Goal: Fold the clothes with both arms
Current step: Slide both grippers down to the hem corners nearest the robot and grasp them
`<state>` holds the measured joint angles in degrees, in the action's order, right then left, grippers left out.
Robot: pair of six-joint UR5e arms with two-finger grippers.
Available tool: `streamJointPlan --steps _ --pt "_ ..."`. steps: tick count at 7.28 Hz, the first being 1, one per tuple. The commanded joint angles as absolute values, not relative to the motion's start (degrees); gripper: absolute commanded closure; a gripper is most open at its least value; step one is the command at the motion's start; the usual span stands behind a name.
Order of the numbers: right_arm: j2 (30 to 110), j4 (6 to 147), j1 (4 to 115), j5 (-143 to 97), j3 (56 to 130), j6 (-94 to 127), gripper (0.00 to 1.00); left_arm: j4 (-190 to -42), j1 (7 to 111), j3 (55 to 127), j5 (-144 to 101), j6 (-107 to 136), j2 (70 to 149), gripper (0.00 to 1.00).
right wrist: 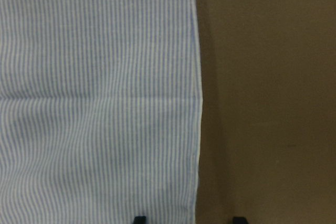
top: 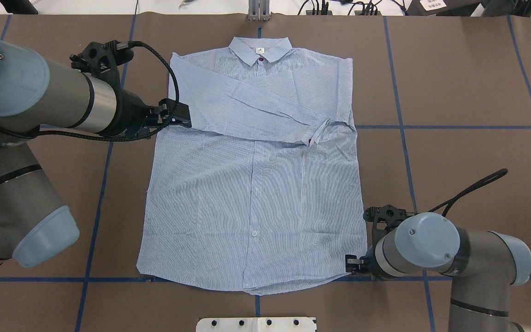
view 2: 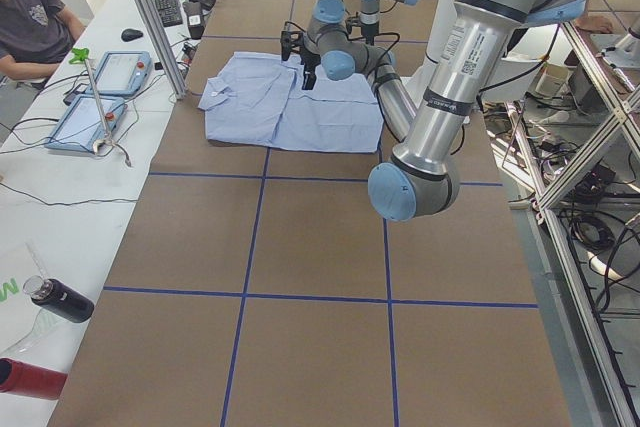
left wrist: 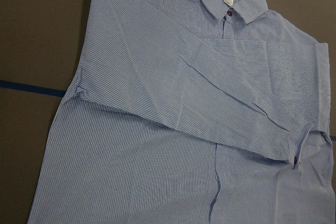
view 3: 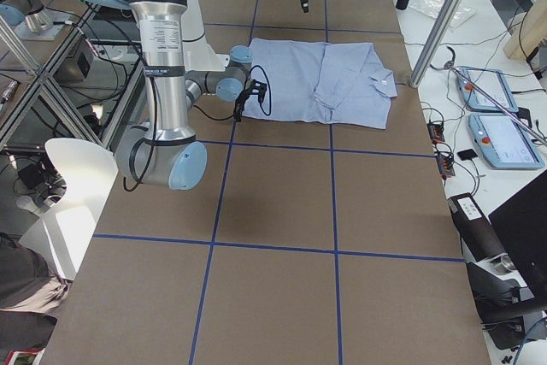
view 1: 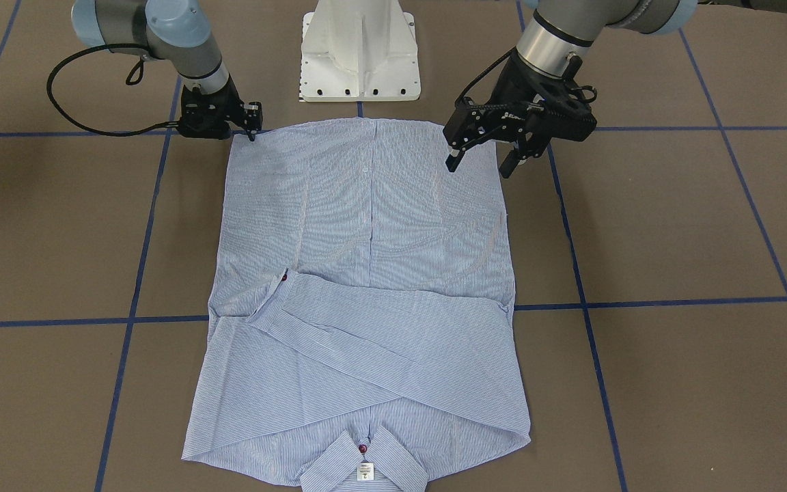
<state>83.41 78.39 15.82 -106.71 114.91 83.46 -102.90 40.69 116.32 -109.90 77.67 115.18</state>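
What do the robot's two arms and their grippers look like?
The left arm and right arm are grey metal tubes with light blue joint caps. The left gripper and right gripper are black, two-fingered, each trailing a looping black cable.

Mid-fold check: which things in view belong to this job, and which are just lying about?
Job: light blue-and-white striped button-up shirt; left black two-finger gripper; right black two-finger gripper.
Lying about: white pedestal base; two blue-framed tablets; dark bottle; black keyboard.
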Motion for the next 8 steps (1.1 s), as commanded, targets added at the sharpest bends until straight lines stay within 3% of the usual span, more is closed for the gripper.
streamJointPlan --steps 1,3,8 --pt "83.41 78.40 15.82 -107.32 114.87 83.50 0.59 -102.83 40.96 116.63 -109.95 77.61 115.05 0.03" --pt "83.32 78.40 15.82 -107.49 115.48 83.50 1.00 -102.83 41.13 116.63 -109.86 77.70 115.05 0.03" --pt "79.10 83.50 16.26 -107.75 116.46 83.58 1.00 -102.83 41.40 116.19 -109.86 77.61 114.70 0.03"
